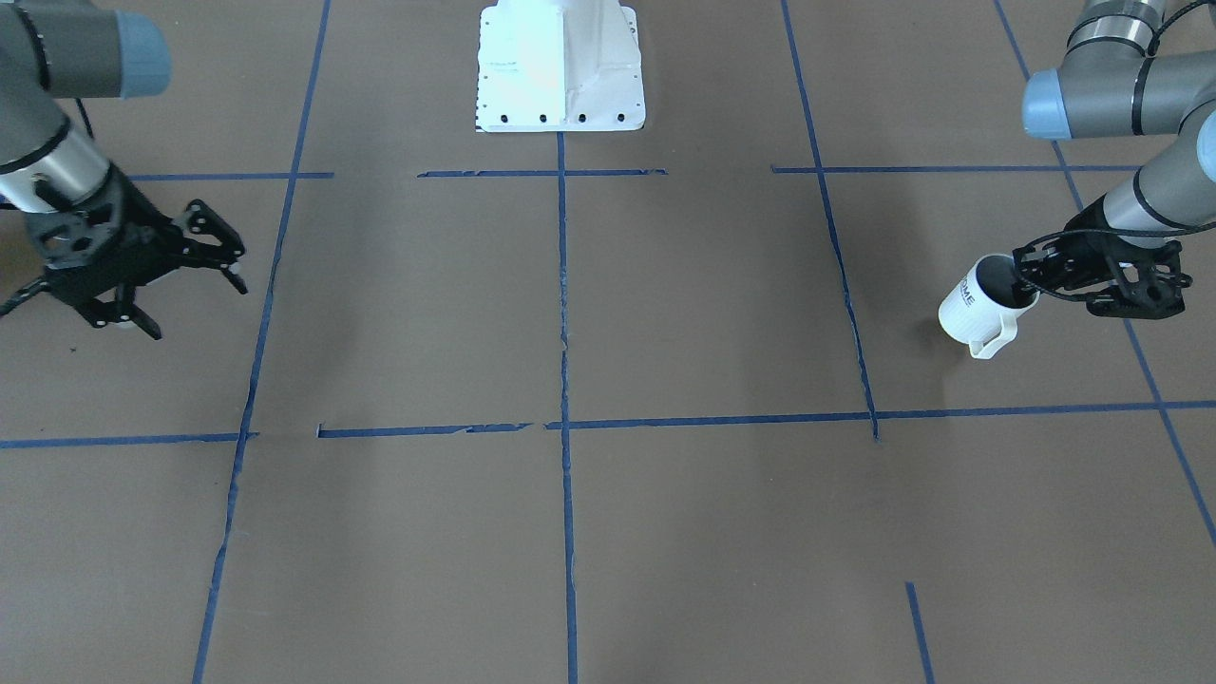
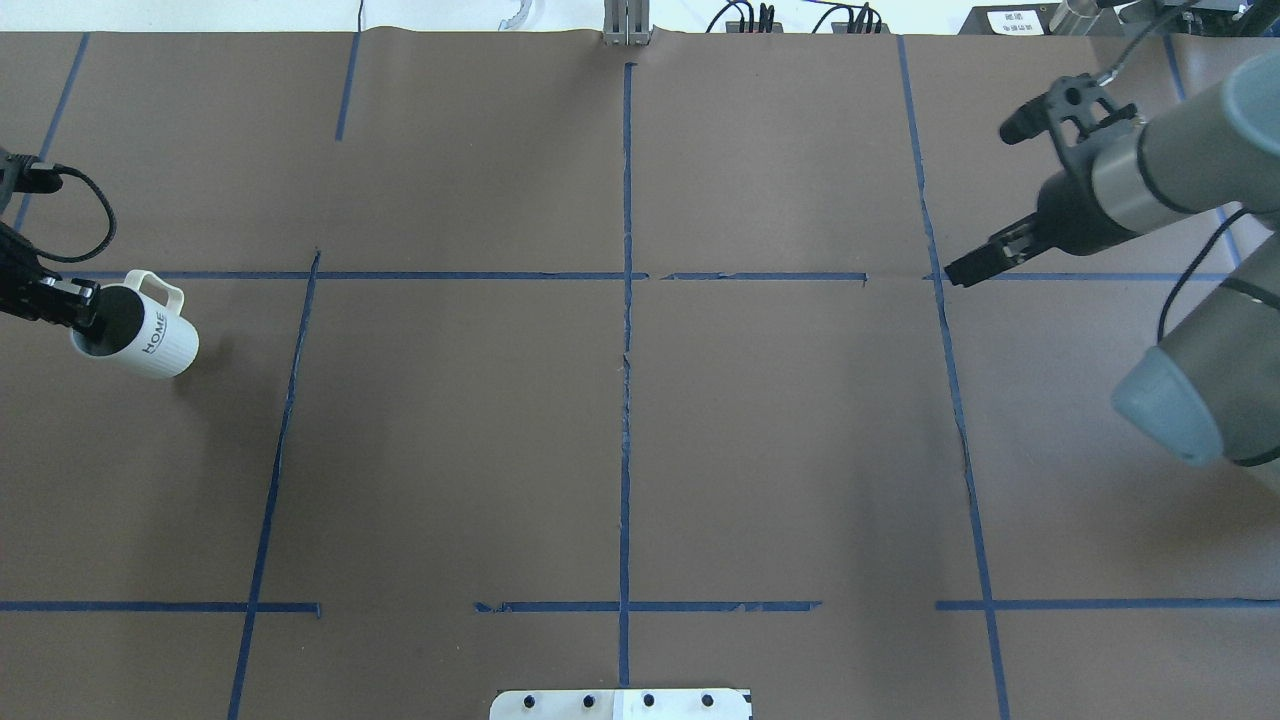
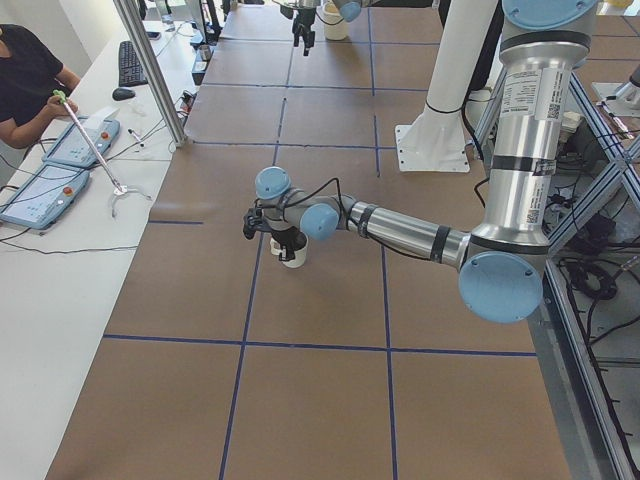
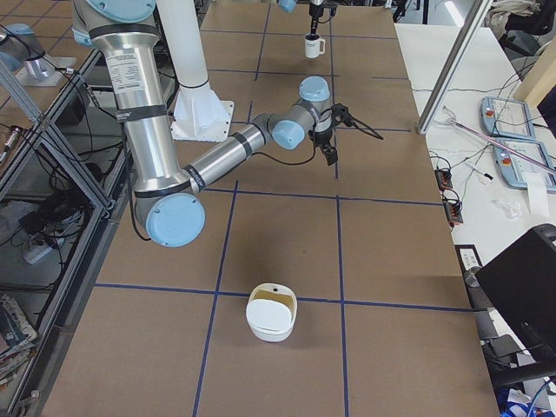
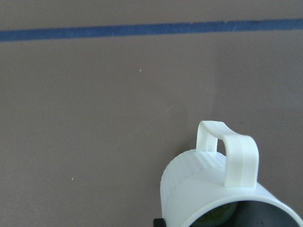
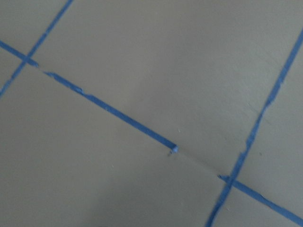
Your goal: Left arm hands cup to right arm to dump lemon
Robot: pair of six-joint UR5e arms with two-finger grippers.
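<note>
The worry here is the grip. The left gripper [image 1: 1024, 283] has the cup [image 1: 974, 309] clamped by its rim alone, one finger inside the mouth and one outside. The white mug hangs tilted, with its "HOME" side showing. A pinch that thin could let the mug swing or slip on the way across, and the lemon [image 5: 215, 218] would roll out too soon. From the left wrist view only a yellow-green sliver of the fruit shows, low inside the cup at the bottom edge.

The hand-over could also go wrong. The left fingers take up part of the rim and the loop handle [image 5: 234, 158] sticks out, so the other arm could bump either one.

The cup sits at the right edge of the front-facing view, just below and left of the gripper holding it. I can't tell whether its base touches the brown table [image 1: 570, 532]. The right gripper [image 1: 195, 304] hovers at the far left, fingers spread and empty, well apart from the mug.
</note>
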